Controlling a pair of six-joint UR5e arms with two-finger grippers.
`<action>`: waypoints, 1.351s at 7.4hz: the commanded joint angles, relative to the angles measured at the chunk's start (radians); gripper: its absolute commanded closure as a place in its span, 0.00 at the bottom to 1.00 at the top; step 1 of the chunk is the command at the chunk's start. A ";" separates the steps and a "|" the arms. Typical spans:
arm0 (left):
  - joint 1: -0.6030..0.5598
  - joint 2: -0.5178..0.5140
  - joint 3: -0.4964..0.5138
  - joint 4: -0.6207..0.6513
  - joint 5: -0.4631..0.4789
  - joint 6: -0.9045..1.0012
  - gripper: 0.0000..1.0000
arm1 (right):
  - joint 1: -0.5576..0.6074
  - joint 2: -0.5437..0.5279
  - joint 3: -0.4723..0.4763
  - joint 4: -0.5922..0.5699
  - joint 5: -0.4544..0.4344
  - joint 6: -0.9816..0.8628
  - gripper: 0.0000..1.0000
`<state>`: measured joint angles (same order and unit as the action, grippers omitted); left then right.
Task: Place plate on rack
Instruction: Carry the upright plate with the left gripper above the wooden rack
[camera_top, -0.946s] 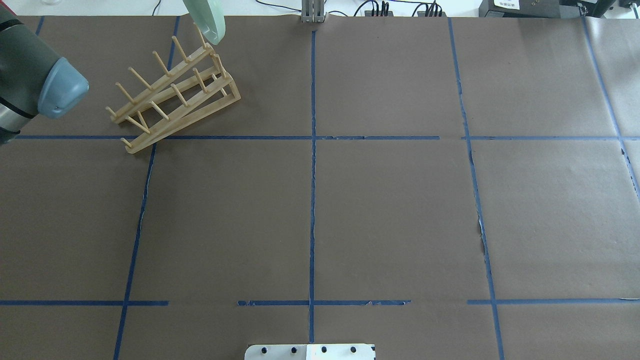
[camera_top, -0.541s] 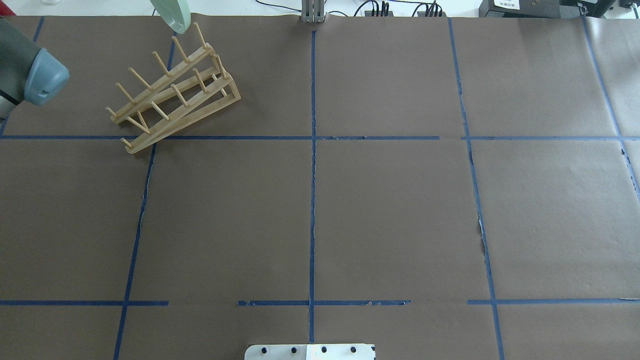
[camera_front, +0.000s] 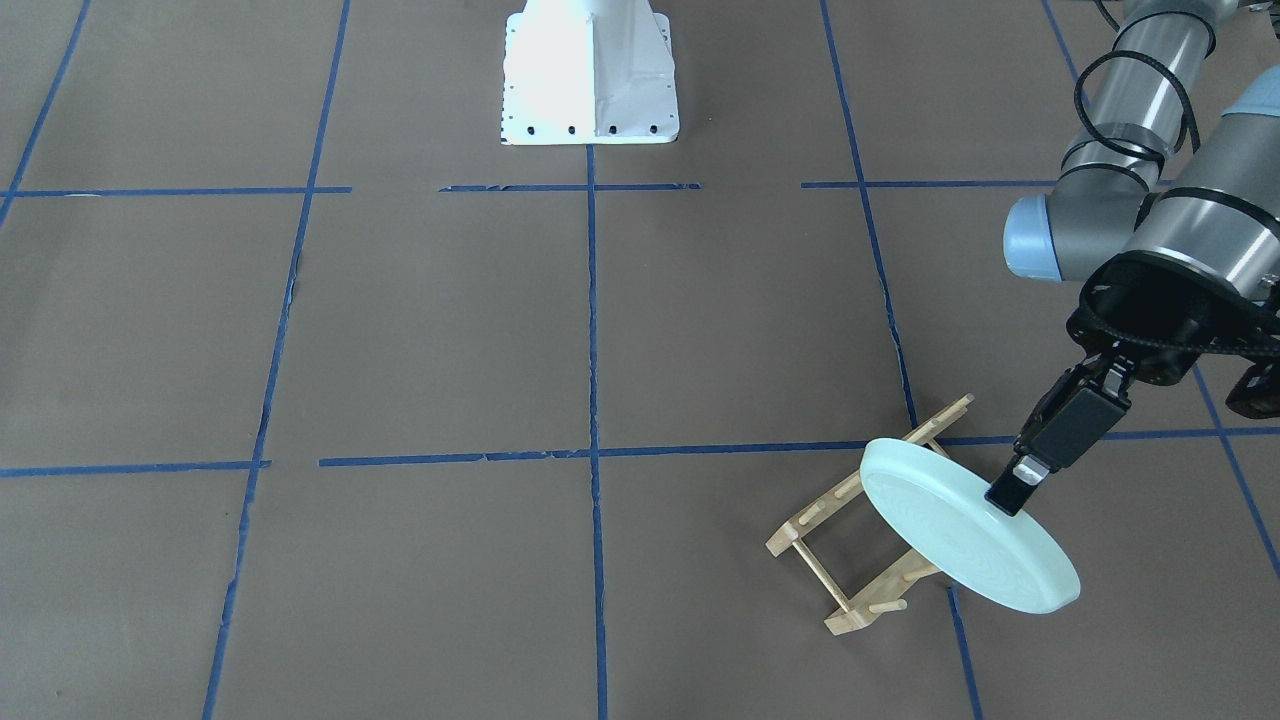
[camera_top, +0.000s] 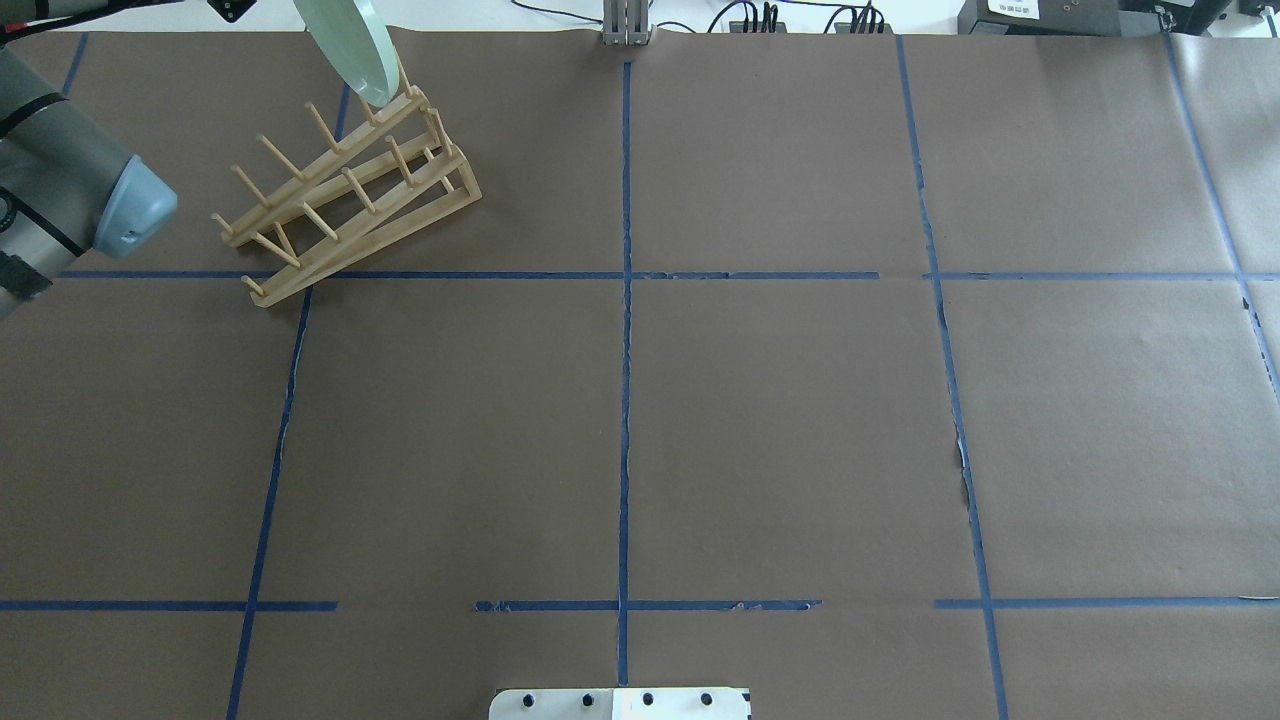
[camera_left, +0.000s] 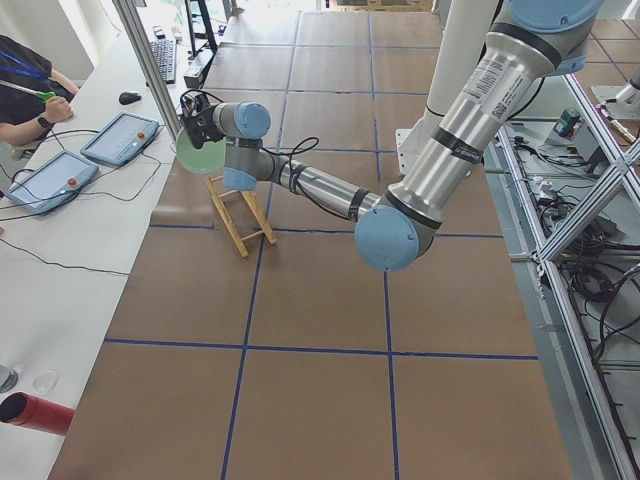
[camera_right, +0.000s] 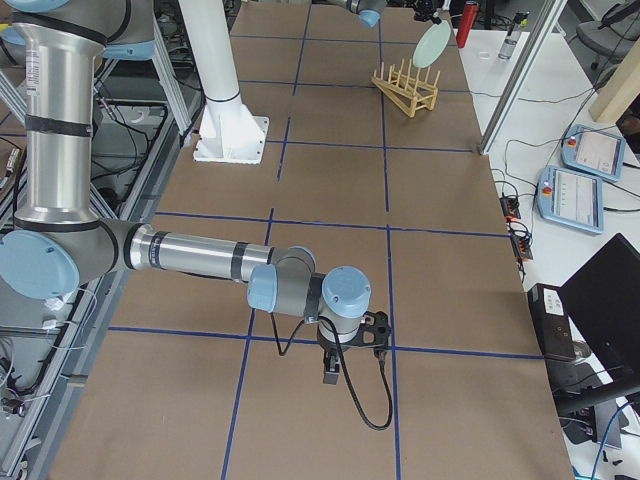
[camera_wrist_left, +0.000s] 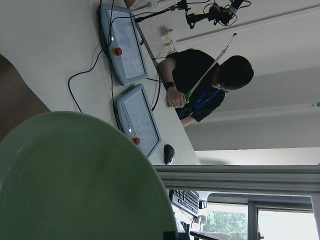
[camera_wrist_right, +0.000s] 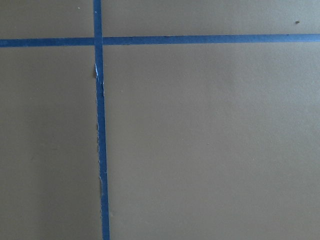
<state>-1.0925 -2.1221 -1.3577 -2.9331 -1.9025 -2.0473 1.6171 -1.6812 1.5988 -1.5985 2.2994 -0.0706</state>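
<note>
The left gripper is clenched on the plate at its rim, and the plate hangs tilted beneath it. The rack sits just below the lower edge (rails crosswise to the plate's face).

the tilted plate covers one end of the rack; its other pegs stand uncovered.

Left arm and right arm: silver-grey tube links, pale blue caps on the joints, dark grey joint housings, black bands where links meet joints. Black cable looped round the left forearm; left gripper black, boxy fingers, small white patch near one tip. Base pedestal white, dark bolt holes along its foot.
</note>
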 joint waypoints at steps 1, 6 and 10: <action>0.020 -0.001 0.009 0.000 0.006 0.028 1.00 | 0.000 0.000 0.001 0.000 0.000 0.000 0.00; 0.028 -0.021 0.023 0.003 0.006 0.036 1.00 | 0.001 0.000 0.001 0.000 0.000 0.000 0.00; 0.036 -0.041 0.051 0.006 0.008 0.038 1.00 | 0.001 0.000 0.001 0.000 0.000 0.000 0.00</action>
<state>-1.0619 -2.1612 -1.3190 -2.9271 -1.8947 -2.0107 1.6172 -1.6812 1.5999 -1.5984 2.2994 -0.0706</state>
